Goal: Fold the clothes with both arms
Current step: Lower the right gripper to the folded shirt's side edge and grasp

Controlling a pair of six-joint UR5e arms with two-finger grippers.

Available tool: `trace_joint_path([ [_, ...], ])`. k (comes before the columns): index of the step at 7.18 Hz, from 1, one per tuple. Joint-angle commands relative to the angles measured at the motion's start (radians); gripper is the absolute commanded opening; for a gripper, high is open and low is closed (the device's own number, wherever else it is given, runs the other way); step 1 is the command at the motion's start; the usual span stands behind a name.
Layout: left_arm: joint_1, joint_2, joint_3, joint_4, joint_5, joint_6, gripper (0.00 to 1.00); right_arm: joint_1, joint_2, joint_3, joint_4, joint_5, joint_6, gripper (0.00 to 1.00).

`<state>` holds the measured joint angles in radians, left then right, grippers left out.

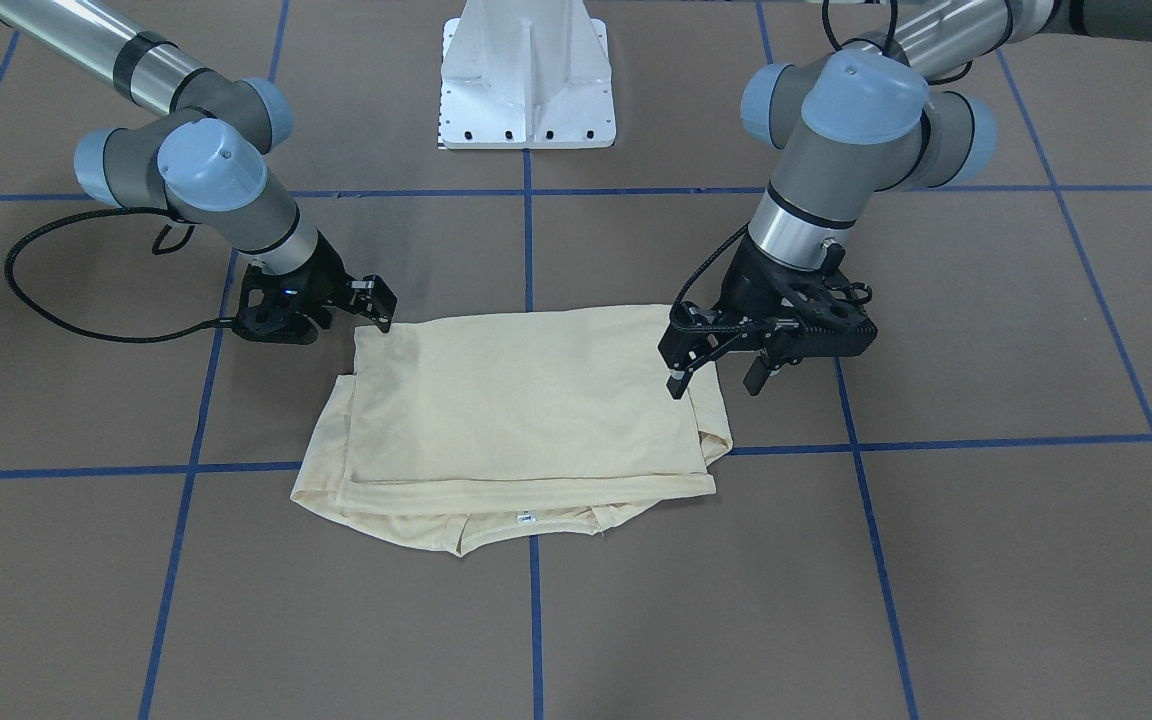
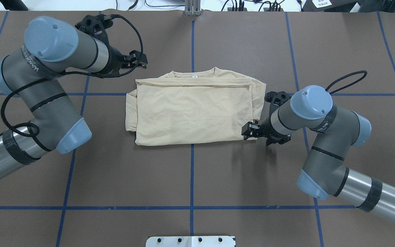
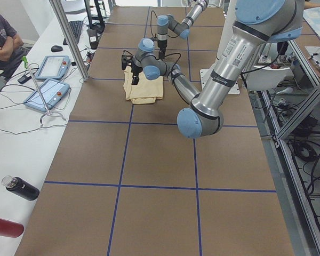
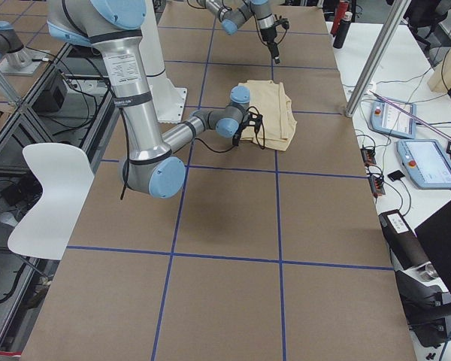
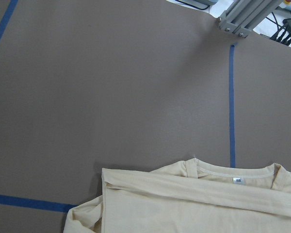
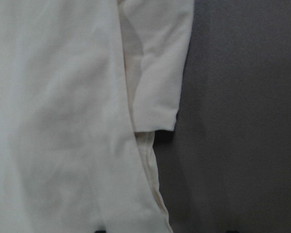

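Note:
The cream-yellow shirt lies folded into a flat rectangle in the middle of the table. Its print is hidden, and its neck opening with the white tag is on the far side from the robot. My left gripper is open and empty above the shirt's left edge. Its wrist view shows the collar and tag below. My right gripper is open, low at the shirt's near right corner. The right wrist view shows the shirt's folded edge close up between the fingertips.
The white pedestal base stands at the robot's side of the table. Blue tape lines cross the brown table. Control tablets and bottles lie on a white bench beyond the table's far side.

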<state>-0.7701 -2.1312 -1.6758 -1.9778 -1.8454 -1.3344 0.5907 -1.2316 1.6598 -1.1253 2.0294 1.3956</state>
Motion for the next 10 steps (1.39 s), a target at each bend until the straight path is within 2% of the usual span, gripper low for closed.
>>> trace_joint_path([
  [1, 0.0, 0.001, 0.008, -0.001, 0.0, 0.001, 0.95, 0.02, 0.033, 0.023, -0.077, 0.015, -0.007, 0.71],
  [2, 0.0, 0.001, 0.008, -0.001, 0.0, 0.003, 0.95, 0.02, 0.061, 0.024, -0.13, 0.015, -0.013, 0.7],
  [7, 0.0, 0.001, 0.007, -0.001, 0.002, 0.001, 0.95, 0.001, 0.058, -0.02, -0.133, -0.001, -0.021, 0.7],
  [8, 0.0, 0.001, 0.005, -0.001, 0.002, 0.001, 0.95, 0.001, 0.06, -0.022, -0.133, -0.001, -0.023, 0.6],
  [10, 0.0, 0.002, 0.007, -0.001, 0.002, 0.001, 0.95, 0.003, 0.061, -0.015, -0.133, 0.003, -0.023, 0.16],
])
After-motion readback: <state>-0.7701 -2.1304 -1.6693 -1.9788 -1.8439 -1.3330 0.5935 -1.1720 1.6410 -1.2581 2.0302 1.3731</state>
